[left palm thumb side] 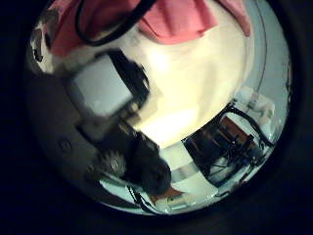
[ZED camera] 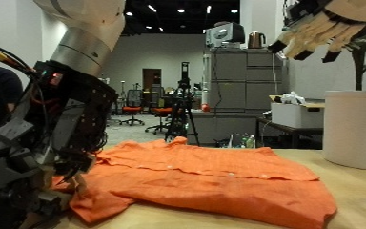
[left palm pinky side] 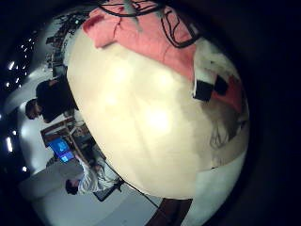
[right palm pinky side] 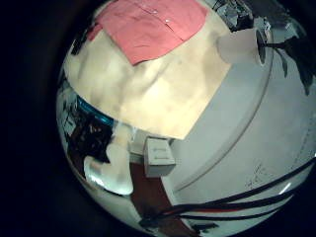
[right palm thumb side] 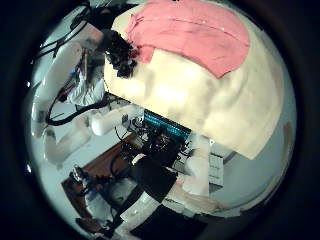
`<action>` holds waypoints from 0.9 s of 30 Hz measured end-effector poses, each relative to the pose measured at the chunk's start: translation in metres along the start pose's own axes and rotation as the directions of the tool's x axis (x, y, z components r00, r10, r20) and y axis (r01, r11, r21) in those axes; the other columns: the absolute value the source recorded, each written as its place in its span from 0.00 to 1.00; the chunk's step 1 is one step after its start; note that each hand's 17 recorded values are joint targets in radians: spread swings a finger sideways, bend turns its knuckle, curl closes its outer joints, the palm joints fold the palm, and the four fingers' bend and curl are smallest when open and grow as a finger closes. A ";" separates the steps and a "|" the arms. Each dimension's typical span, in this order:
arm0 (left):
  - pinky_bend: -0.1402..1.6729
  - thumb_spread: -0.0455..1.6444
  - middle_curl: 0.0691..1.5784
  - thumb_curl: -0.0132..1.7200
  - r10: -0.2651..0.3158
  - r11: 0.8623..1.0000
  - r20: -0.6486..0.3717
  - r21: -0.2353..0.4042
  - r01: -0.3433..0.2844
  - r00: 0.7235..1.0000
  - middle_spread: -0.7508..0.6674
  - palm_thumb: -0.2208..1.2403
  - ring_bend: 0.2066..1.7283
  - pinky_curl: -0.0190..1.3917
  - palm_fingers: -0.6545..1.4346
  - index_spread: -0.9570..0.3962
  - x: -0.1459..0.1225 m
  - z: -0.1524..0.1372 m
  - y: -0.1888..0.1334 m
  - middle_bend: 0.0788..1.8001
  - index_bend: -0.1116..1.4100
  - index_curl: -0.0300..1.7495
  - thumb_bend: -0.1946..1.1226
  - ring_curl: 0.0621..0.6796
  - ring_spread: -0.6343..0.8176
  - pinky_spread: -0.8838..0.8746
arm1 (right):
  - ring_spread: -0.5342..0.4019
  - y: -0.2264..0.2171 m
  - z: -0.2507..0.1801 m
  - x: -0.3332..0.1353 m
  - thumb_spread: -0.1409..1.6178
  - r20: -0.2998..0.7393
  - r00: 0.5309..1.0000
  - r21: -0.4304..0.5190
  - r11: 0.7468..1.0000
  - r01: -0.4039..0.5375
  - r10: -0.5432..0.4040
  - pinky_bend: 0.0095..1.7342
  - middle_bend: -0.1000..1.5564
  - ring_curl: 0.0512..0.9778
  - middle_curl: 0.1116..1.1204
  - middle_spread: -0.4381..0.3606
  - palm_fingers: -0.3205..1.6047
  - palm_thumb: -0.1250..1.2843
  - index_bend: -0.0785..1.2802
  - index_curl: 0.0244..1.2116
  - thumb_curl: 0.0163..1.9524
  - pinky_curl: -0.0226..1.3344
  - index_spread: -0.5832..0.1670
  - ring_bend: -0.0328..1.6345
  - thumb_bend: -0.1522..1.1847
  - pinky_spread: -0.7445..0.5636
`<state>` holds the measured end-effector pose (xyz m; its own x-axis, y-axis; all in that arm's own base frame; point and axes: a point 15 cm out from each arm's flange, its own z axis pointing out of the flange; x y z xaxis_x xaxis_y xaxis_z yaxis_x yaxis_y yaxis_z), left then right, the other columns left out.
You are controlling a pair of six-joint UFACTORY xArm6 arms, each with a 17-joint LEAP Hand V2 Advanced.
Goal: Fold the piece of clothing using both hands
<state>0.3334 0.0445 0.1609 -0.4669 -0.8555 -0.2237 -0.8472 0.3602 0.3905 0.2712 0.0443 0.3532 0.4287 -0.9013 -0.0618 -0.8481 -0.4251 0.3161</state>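
An orange garment (ZED camera: 209,172) lies spread flat on the light wooden table (ZED camera: 361,196). My left hand (ZED camera: 44,153) is low at the garment's edge, its fingers reaching down beside the cloth, relaxed, with no cloth seen pinched. My right hand (ZED camera: 320,31) is raised high above the table, fingers spread and empty. The garment fills part of the left little finger side palm view (left palm pinky side: 132,38) and the left thumb side palm view (left palm thumb side: 176,20). It lies farther off in the right little finger side palm view (right palm pinky side: 148,28) and the right thumb side palm view (right palm thumb side: 190,35), where the left hand (right palm thumb side: 120,52) sits at its edge.
Bare tabletop (left palm pinky side: 150,113) stretches beyond the garment.
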 end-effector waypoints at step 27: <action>0.80 0.62 0.61 0.45 0.061 0.993 -0.054 -0.097 -0.066 0.997 0.13 0.72 0.77 0.45 0.82 0.12 0.012 -0.060 0.058 0.52 0.34 0.69 0.14 0.81 0.14 0.17 | 0.38 -0.062 0.177 -0.009 0.68 -0.025 1.000 -0.055 0.998 -0.007 0.006 0.20 0.28 0.33 0.33 0.47 0.47 0.45 0.20 0.25 0.14 0.23 0.43 0.43 0.10 0.44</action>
<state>0.2941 0.0332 0.2344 -0.5031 -0.8510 -0.1506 -0.7861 0.3782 0.4890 0.2653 0.0637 0.1660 0.4314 -0.9014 -0.0363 -0.8329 -0.4134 0.3679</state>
